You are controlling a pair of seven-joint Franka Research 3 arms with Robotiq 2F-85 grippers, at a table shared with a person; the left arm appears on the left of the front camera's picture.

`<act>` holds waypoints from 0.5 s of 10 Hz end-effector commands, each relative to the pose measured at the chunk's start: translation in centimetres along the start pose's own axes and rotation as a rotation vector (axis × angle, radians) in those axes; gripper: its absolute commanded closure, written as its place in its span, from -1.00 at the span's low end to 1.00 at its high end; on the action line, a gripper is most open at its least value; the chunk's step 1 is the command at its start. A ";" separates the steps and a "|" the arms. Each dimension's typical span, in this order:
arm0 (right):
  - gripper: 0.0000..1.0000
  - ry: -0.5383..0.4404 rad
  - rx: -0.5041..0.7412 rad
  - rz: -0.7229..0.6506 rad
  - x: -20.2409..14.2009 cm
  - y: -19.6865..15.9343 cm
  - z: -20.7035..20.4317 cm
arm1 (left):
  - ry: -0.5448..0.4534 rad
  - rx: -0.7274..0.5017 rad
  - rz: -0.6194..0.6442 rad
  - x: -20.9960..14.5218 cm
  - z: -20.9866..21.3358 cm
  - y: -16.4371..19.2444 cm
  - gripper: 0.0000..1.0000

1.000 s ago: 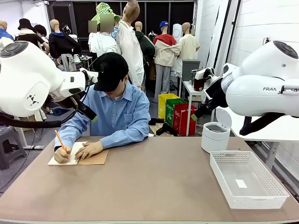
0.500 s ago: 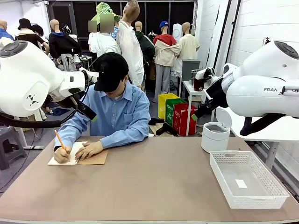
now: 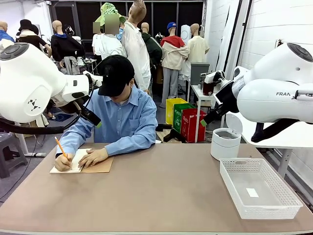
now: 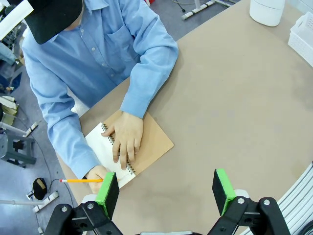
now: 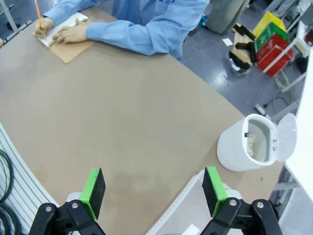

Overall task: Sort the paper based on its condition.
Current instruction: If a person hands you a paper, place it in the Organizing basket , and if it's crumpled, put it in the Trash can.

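3 views over 1 table (image 3: 161, 196)

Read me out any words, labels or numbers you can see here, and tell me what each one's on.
"FRAN": on the right arm, on its white shell; the rest of the word is hidden.
Print on the green bin and red bin: too small to read.
Writing on the notebook page: too small to read.

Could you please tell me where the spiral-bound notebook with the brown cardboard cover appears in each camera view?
Front view: the spiral-bound notebook with brown cardboard cover lies left of centre, at the brown table's far edge.
Left wrist view: the notebook sits lower left of centre.
Right wrist view: the notebook is in the top left corner.
Shared landmark: the white round bin with an open lid.
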State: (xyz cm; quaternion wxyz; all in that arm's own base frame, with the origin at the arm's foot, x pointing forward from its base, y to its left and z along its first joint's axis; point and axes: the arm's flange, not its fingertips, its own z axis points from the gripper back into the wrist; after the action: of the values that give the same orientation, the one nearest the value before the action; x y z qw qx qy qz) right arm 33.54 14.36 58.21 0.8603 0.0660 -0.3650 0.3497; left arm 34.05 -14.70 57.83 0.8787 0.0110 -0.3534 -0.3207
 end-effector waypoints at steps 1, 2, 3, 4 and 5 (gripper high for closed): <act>-1.00 0.000 0.001 0.000 0.1 0.0 0.1 | 0.000 0.000 -0.004 0.0 0.0 0.0 -1.00; -1.00 0.000 0.001 0.000 0.1 0.0 0.1 | 0.000 0.000 -0.004 0.0 0.0 0.0 -1.00; -1.00 0.000 0.001 0.000 0.1 0.0 0.1 | 0.000 0.000 -0.004 0.0 0.0 0.0 -1.00; -1.00 0.000 0.001 0.000 0.1 0.0 0.1 | 0.000 0.000 -0.004 0.0 0.0 0.0 -1.00; -1.00 0.000 0.001 0.000 0.1 0.0 0.1 | 0.000 0.000 -0.004 0.0 0.0 0.0 -1.00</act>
State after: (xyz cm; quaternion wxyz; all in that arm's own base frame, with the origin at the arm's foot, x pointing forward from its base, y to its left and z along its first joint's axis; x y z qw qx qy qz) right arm 33.54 14.36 58.21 0.8603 0.0660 -0.3650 0.3497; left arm 34.05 -14.70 57.83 0.8787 0.0110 -0.3534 -0.3207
